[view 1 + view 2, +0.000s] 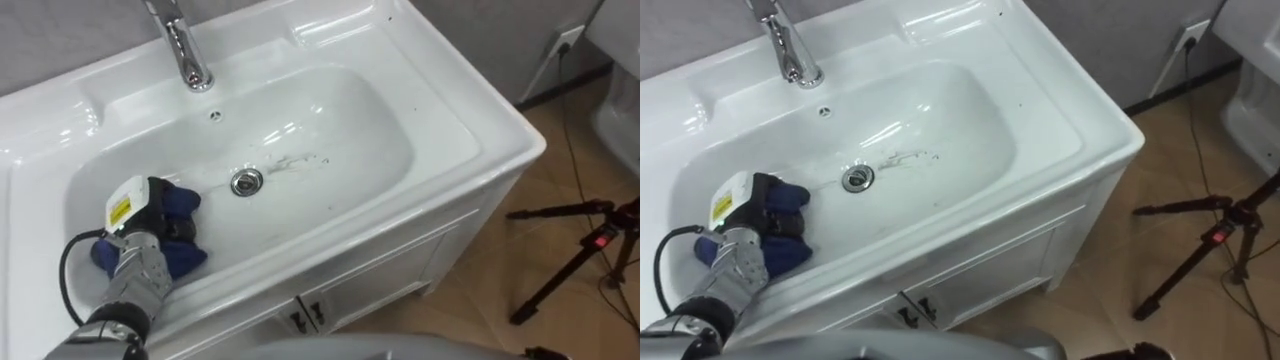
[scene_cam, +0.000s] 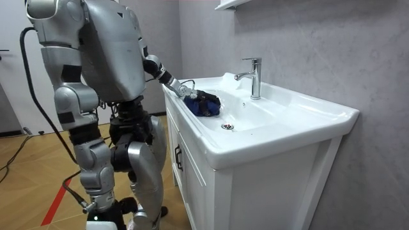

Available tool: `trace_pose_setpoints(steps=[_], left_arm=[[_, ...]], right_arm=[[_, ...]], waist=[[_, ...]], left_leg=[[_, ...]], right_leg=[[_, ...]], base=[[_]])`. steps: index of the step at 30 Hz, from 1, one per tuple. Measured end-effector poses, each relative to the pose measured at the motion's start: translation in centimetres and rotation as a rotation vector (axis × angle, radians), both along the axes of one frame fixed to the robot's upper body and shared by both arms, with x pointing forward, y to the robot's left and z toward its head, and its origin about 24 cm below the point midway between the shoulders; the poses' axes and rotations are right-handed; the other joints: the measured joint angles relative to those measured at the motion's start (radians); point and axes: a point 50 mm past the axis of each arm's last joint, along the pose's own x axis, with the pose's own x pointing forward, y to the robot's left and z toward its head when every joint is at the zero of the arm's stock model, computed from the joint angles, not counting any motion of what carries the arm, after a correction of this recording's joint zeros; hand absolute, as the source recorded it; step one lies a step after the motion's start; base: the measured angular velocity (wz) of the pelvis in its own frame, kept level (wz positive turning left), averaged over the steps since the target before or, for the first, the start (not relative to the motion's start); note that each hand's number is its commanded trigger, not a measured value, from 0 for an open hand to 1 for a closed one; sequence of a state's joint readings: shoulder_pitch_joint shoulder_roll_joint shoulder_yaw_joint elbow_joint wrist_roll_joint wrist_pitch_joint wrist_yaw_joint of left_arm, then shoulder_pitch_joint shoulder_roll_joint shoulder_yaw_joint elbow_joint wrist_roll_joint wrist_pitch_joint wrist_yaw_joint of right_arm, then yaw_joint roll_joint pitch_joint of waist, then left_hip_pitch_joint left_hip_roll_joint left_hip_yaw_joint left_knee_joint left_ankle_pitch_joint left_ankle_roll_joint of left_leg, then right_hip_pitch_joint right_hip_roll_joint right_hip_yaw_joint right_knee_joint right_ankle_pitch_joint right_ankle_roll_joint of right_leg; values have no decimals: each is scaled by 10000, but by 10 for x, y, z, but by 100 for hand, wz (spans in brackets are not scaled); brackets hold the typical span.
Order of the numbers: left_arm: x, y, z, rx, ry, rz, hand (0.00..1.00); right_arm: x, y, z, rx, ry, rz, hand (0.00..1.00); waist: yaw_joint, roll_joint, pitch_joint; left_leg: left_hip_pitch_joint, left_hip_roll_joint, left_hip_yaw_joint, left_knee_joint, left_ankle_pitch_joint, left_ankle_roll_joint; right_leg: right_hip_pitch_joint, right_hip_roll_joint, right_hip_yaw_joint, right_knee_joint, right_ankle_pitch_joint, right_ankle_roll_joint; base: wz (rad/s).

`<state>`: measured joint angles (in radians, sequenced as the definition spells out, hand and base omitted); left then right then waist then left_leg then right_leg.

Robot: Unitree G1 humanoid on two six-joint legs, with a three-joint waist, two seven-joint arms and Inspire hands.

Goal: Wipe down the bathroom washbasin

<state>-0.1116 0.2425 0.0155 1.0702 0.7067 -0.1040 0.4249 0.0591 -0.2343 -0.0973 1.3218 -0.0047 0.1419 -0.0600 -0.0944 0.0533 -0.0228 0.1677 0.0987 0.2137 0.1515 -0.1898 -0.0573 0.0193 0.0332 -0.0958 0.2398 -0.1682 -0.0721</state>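
Basin (image 1: 340,110): in the left eye view we see the bowl as a long oval. Its long axis runs from the frame's lower left up towards the right. The tap (image 1: 180,45) is at the upper left and the drain (image 1: 246,181) is near the middle.
Cloth (image 1: 185,203): a dark blue bunch at the bowl's lower left end, on the sloping wall, left of the drain and apart from it. We make out no clear long axis in it.
Left hand (image 1: 150,232): it enters from the lower left and sits on the cloth. Its fingers (image 1: 180,228) bend down into the folds, and we read them as gripping the cloth.
Streaks (image 1: 290,160): faint marks just right of the drain. We judge that part not yet wiped.
Room view: the robot stands at the cabinet (image 2: 192,185) on this view's left, with one arm reaching over the rim. The cloth (image 2: 206,104) lies under the hand (image 2: 190,94) at the bowl's left end, well apart from the tap (image 2: 255,76).
Right eye view: the layout is the same, with the cloth (image 1: 790,195) at the lower left and the drain (image 1: 856,178) beside it to the right.
Risk, grip: we think the bunch could slip out of the fingers on a long sweep, since the wet wall drags on it.
Risk, reach: the bowl's far right end lies a long way from the hand along the long axis, so it may go unwiped.
Risk, tap: a sweep towards the back could knock the hand against the tap.
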Motion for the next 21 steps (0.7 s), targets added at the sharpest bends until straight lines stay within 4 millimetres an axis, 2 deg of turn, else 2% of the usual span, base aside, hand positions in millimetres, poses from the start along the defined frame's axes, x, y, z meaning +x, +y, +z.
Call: trace_pose_setpoints(steps=[3,8,11,21], left_arm=[[-1,-2,2,124,-113,-84,100],[9,-7,8,66,-573,-244,100],[12,-8,11,83,-756,-301,100],[21,-18,21,268,-1371,-832,100]], right_arm=[[-1,0,0,2,-18,20,0],[6,1,0,10,-633,-7,0],[11,4,-1,124,-854,-61,0],[23,13,-2,810,-1443,25,0]], waist=[[-27,7,15],[-111,-20,192],[-102,-58,221],[-90,-92,244]], left_leg=[[-1,-25,-40,-15,0,0],[-23,-89,-322,-5,-1,0],[-91,-87,-363,-12,-1,0],[-441,-85,-804,-4,-1,-1]], right_leg=[[33,-23,-21,7,2,3],[150,-112,-240,-23,-107,70],[167,-144,-455,-63,-119,59],[272,-163,-1014,-419,-107,59]], base=[[5],[18],[14],[18]])
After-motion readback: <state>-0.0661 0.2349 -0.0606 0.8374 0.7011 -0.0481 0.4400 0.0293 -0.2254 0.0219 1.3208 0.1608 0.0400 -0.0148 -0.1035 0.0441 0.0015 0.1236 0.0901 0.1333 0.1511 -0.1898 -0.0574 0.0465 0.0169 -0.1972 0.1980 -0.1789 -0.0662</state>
